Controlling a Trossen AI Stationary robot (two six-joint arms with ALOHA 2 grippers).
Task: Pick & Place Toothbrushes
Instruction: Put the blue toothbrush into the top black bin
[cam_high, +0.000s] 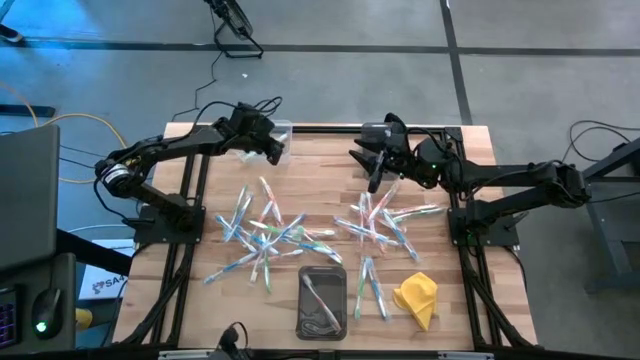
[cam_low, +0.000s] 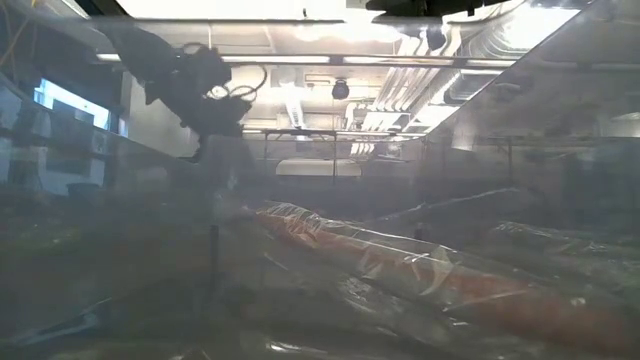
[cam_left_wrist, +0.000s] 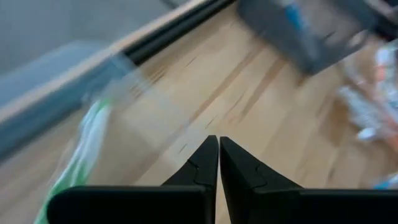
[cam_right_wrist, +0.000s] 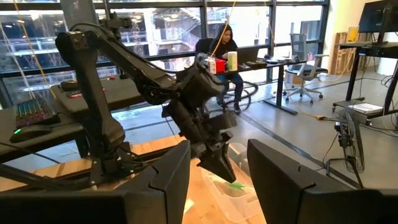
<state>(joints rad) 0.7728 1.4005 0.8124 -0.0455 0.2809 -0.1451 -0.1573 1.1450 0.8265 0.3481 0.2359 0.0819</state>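
Here, dozens of toothbrushes (cam_high: 275, 232) lie scattered on the desk (cam_high: 330, 160), with two bins (cam_high: 322, 302) and one yellow cloth (cam_high: 417, 297). The left claw (cam_high: 276, 148) is closed and empty over the far bin (cam_high: 279, 135); the right claw (cam_high: 376, 176) hangs parted, holding nothing.

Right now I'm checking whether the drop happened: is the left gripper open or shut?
Shut. In its wrist view the left gripper has its two dark fingers pressed tip to tip, nothing visible between them, over bare wooden table.
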